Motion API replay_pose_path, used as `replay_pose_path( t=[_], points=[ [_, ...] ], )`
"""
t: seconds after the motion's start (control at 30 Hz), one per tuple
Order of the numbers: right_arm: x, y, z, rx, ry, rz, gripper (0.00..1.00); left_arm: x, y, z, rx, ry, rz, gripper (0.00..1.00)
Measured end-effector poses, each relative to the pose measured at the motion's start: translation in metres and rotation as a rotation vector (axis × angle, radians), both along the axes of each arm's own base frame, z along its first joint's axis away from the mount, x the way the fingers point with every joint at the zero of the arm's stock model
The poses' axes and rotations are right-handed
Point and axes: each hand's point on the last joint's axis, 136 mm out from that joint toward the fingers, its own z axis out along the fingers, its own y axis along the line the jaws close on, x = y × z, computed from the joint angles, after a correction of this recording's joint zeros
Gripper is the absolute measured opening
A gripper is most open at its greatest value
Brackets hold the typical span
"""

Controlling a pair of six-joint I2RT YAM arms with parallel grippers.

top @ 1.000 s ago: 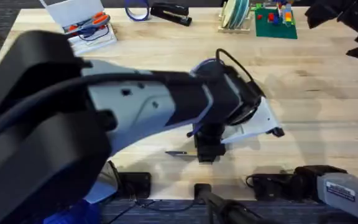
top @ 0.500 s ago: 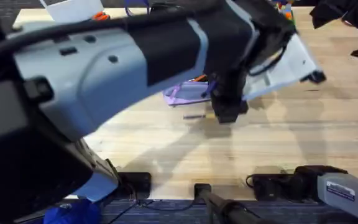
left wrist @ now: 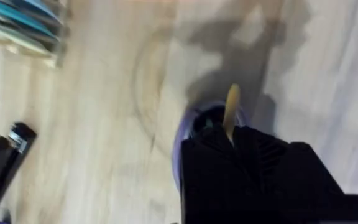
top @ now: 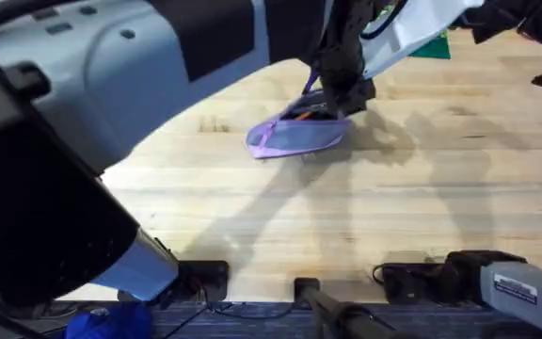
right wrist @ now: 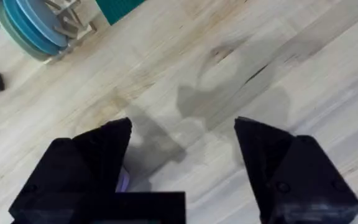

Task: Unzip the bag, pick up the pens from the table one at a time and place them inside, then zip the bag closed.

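Note:
The lilac bag (top: 294,137) lies on the table (top: 393,207) just past its middle, its top gaping. My left gripper (top: 346,89) hangs right over the bag's far right end. The left wrist view shows this gripper (left wrist: 232,132) shut on a yellow pen (left wrist: 232,109), whose free end points down at the bag's open mouth (left wrist: 188,127). My right gripper (right wrist: 182,130) hovers above bare wood, open, with nothing between its fingers; a sliver of lilac bag (right wrist: 122,181) shows beside one finger.
A rack of blue plates (right wrist: 36,28) and a green baseplate (right wrist: 123,7) stand at the table's far edge. A black stapler (left wrist: 2,162) lies off to one side. The left arm (top: 111,75) spans the left half of the overhead view.
The left arm has swung from the table's near side to the far middle, carrying the pen over the bag. The bag, earlier hidden under the arm, now shows.

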Motion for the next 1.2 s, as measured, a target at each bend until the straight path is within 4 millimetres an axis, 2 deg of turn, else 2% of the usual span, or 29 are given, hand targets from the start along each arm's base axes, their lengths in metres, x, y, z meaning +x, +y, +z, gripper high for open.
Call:
replay_pose_path(
  t=[0.27, 0.37, 0.53, 0.83, 0.97, 1.2],
  points=[
    [0.000, 0.000, 0.000, -0.004, 0.002, 0.006, 0.996, 0.012, -0.011, 0.026, -0.051, -0.068, -0.020, 0.041],
    [0.000, 0.000, 0.000, -0.004, 0.002, 0.006, 0.996, 0.014, -0.010, 0.028, -0.050, -0.077, -0.027, 0.041],
    [0.000, 0.000, 0.000, -0.009, 0.003, 0.012, 0.996, 0.010, 0.003, 0.021, -0.016, -0.033, -0.021, 0.041],
    [0.004, 0.000, 0.003, -0.013, -0.013, 0.018, 0.996, -0.010, 0.020, 0.008, 0.054, 0.071, -0.023, 0.041],
    [0.004, 0.000, 0.002, -0.014, -0.012, 0.021, 0.996, -0.011, 0.020, 0.001, 0.066, 0.090, -0.024, 0.041],
    [0.004, 0.000, 0.003, -0.015, -0.012, 0.021, 0.996, 0.002, 0.008, -0.029, 0.077, 0.106, -0.026, 0.042]
  ],
)
